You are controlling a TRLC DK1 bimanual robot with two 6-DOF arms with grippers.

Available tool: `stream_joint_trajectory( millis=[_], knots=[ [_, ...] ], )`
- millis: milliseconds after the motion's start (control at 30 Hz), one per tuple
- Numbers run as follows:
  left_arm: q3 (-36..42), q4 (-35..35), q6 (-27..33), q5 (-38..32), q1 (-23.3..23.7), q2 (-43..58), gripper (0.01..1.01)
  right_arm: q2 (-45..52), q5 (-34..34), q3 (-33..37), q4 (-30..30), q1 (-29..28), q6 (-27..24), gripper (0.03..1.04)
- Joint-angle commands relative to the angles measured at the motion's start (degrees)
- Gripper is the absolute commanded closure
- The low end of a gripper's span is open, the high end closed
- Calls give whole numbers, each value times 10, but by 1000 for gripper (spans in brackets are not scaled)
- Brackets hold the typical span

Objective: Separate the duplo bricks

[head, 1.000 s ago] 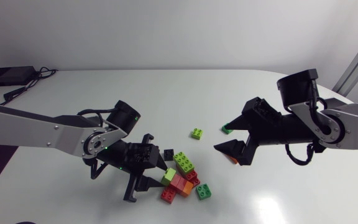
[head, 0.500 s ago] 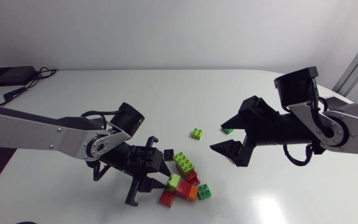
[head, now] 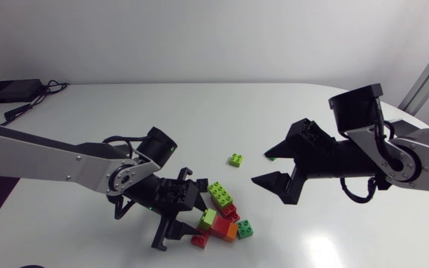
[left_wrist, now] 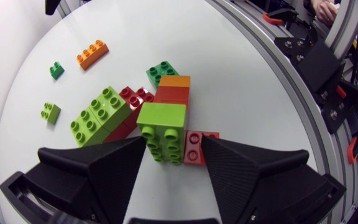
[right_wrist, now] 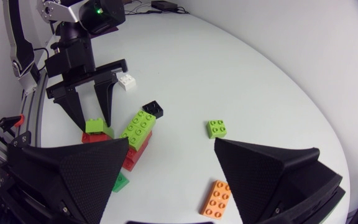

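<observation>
A clump of duplo bricks (head: 222,212) lies at the table's front middle. It holds a long lime brick (left_wrist: 98,115), red and orange ones (left_wrist: 171,90) and a dark green one (left_wrist: 162,70). At its near end a light green brick (left_wrist: 161,127) stands on a red brick (left_wrist: 194,147). My left gripper (left_wrist: 174,146) is open, its fingers on either side of the light green brick (head: 207,218). My right gripper (head: 261,167) hangs wide open right of the clump, holding nothing. Loose bricks lie apart: a small lime one (head: 235,159), a dark green one (head: 272,155) and an orange one (right_wrist: 216,198).
A white brick (right_wrist: 126,81) and a black brick (right_wrist: 153,109) lie beside my left gripper (right_wrist: 92,121). A black box with cables (head: 10,91) sits at the table's far left corner. The table's front edge runs in front of the clump.
My left gripper has pushed in toward the clump and widened a little. The near bricks have shifted slightly right. My right gripper has drifted a little to the left.
</observation>
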Motion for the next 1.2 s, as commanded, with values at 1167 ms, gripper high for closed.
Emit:
stream_joint_trajectory(
  millis=[1167],
  knots=[
    [64,-122,-36,64,54,-99,739,-56,26,-51,-18,107,12,77]
  ],
)
